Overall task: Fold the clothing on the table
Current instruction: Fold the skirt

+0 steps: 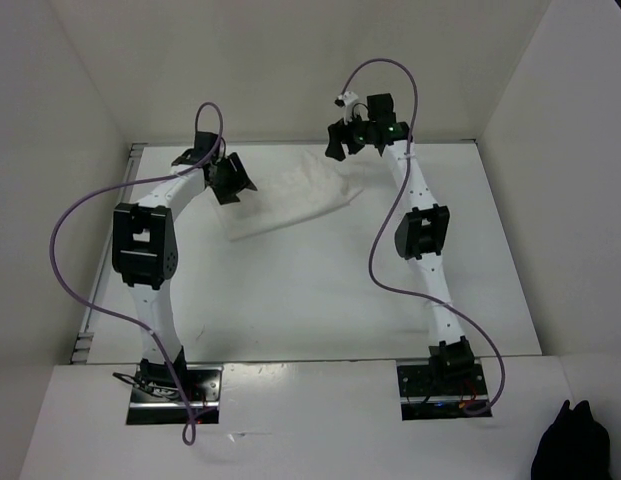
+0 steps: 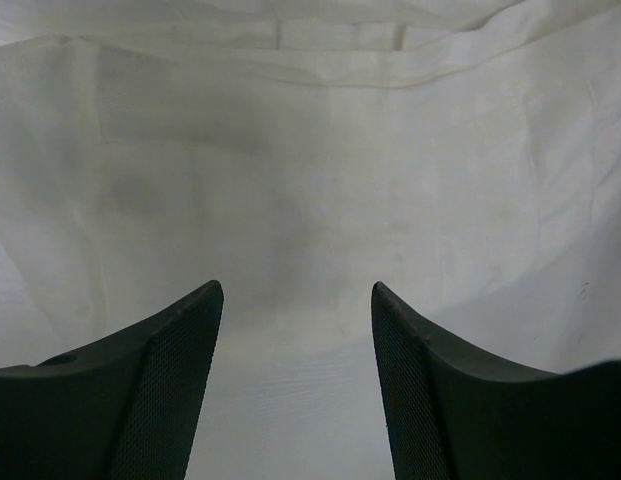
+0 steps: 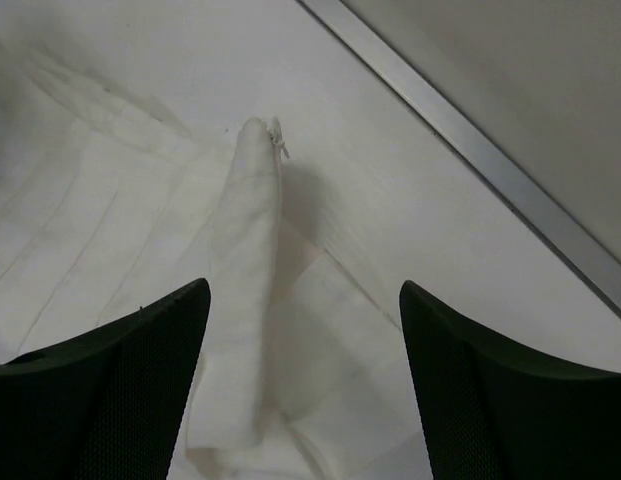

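Top view: clothing [image 1: 290,198] lies wrinkled at the far middle of the desk [image 1: 310,300]. Left fingers [image 1: 230,182] sit over its left edge and right fingers [image 1: 338,142] over its far right corner. One arm per end, likely so both sides can be worked together.

Left wrist: fingers apart, nothing between them. Fabric is spread flat just beneath.

Right wrist: fingers apart, either side of a raised ridge of cloth [image 3: 252,300], not clamped. Probably lined up to pinch it.
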{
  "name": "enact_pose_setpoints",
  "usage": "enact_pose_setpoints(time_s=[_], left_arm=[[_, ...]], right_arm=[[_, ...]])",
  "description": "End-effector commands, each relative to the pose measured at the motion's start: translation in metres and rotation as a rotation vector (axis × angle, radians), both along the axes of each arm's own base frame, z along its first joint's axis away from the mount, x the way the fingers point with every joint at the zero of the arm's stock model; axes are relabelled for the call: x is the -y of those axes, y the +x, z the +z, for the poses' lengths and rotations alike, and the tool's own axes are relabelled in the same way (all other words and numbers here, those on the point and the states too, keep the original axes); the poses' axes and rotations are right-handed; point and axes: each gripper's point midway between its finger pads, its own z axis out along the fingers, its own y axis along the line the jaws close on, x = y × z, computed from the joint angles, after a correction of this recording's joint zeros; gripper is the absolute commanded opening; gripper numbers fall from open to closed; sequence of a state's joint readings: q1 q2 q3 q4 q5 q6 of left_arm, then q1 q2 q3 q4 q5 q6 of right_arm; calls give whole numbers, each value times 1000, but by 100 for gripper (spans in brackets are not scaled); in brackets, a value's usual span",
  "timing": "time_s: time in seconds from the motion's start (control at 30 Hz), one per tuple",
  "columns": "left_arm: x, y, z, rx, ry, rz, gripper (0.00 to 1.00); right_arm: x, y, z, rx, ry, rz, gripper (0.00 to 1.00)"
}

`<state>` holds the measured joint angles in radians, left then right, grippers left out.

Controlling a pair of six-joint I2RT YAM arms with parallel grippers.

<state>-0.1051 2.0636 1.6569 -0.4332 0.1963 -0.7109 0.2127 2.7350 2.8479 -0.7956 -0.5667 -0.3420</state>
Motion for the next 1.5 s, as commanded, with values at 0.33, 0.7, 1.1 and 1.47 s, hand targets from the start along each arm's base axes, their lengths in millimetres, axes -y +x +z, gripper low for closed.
enact_pose_setpoints(time_s=[0.33,0.7,1.1,1.47], left_arm=[[-58,19,42,129,114,155,67],[-106,13,21,77,112,282,66],[-110,12,-11,20,121,323,58],[-81,16,-41,30,-23,229,0]], right_arm=[[-59,-30,-6,-32,113,184,79],[-62,-15,-35,-71,150,112,85],[-39,21,-37,-22,151,-73,67],[-31,27,-48,-33,143,-110,61]])
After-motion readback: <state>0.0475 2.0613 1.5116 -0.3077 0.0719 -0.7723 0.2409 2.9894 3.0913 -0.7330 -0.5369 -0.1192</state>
